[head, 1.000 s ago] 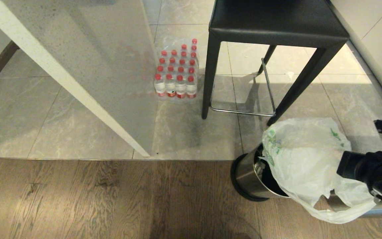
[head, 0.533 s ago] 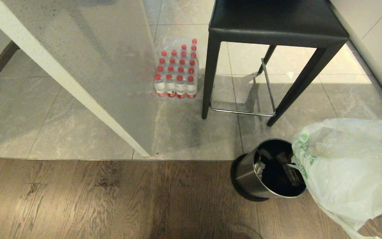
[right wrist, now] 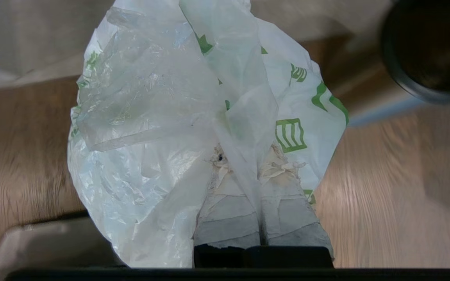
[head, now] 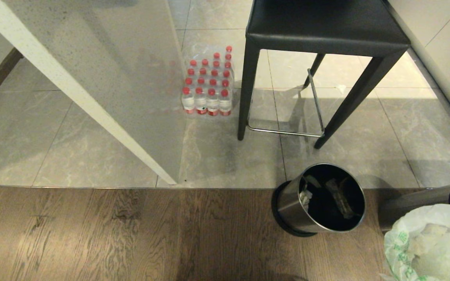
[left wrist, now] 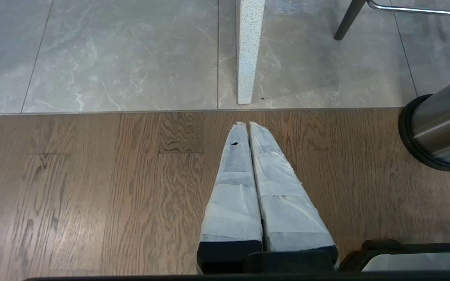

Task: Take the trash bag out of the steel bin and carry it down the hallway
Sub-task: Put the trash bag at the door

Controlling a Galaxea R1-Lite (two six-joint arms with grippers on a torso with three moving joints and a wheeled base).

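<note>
The steel bin (head: 318,201) stands uncovered on the wood floor by the tile edge, with scraps in its dark inside; its wall also shows as the bin (left wrist: 440,125) and its mouth as the bin (right wrist: 432,47). The trash bag (head: 432,242), crinkled white film with green print, hangs clear of the bin at the head view's lower right corner. My right gripper (right wrist: 250,164) is shut on a fold of the trash bag (right wrist: 150,117); it is outside the head view. My left gripper (left wrist: 247,127) is shut and empty above the wood floor, left of the bin. The hallway is out of view.
A black stool (head: 326,27) stands on the grey tiles behind the bin. A pack of red-capped bottles (head: 209,84) sits beside a white panel (head: 104,89). A second steel bin with a dark open mouth stands just above the bag. Bare wood floor (head: 131,234) stretches left.
The bag has come out of the bin and swung right and down toward the corner. The right arm has left the head view. The bin's mouth is now uncovered.
</note>
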